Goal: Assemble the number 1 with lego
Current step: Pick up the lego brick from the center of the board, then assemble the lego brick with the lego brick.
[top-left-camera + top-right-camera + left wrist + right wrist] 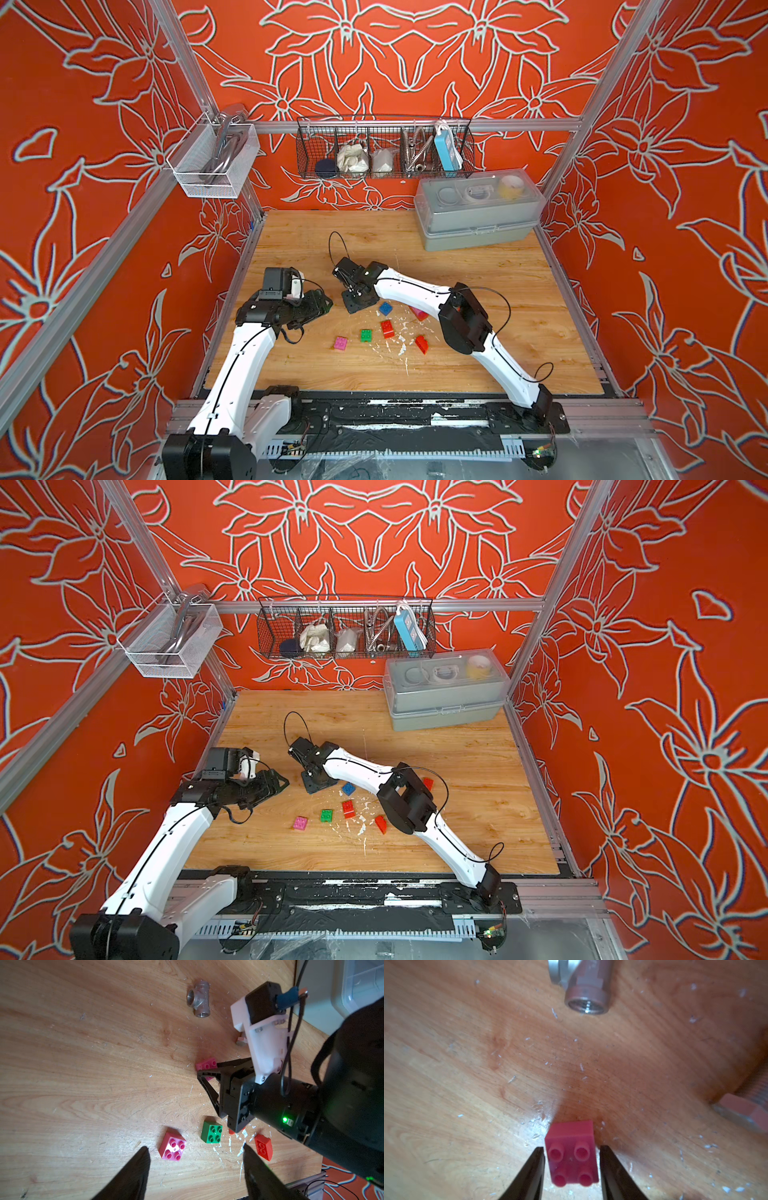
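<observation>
The right jaws stood around a pink brick [571, 1132] on the desk [467, 1064], a thin gap showing on each side, so not squeezing yet. The left jaws hung wide and empty. The brick looked light, hard and smooth, so it might slip; its two flat sides seemed the best place to pinch.

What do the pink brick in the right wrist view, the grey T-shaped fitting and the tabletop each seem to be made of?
Pink brick: moulded plastic, smooth and faintly glossy; even colour, crisp hollow studs.
T-shaped fitting: metal, perhaps steel or plated brass; silvery sheen, cut threads inside its openings.
Tabletop: wood or wood-look laminate, cannot tell which; grain lines, satin sheen, scuffs and white flecks.
</observation>
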Robot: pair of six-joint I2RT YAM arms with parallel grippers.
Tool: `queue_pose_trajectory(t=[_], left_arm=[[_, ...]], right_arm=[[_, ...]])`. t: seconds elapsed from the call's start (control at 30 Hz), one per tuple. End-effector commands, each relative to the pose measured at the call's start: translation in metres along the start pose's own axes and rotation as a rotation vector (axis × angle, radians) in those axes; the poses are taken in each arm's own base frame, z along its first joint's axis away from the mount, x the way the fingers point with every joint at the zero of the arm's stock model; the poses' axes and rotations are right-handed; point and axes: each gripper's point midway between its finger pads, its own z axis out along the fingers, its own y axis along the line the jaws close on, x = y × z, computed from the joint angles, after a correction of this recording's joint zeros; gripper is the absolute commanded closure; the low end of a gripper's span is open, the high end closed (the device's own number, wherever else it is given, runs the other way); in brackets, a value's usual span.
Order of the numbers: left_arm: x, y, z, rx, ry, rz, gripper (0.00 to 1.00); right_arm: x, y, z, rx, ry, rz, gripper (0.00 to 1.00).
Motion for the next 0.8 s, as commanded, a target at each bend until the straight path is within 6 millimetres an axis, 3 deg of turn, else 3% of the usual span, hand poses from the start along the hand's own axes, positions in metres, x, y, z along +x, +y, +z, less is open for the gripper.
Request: queue_pose_trajectory(t=[0.0,0.13,0.37,0.57,0.77], left_arm=[[0.002,-0.002,0.000,0.016,0.004,0.014,0.31],[0.004,-0.003,0.002,0.024,0.019,0.020,0.31],[0.024,-0.021,0.009,0.010,0.074,0.118,0.31],[0.039,-0.047,0.015,0.068,0.074,0.120,0.33],[0.046,-0.062,0.033,0.078,0.105,0.159,0.33]], right_arm=[[0.005,-0.006,0.007,0.045,0.013,-0.024,0.57],[0.004,-0.010,-0.004,0.058,0.005,-0.040,0.61],[0.007,-0.024,-0.058,0.017,-0.053,-0.070,0.65],[0.032,-0.063,-0.106,0.004,-0.070,-0.097,0.67],[0.061,-0.109,-0.135,0.020,-0.065,-0.108,0.68]])
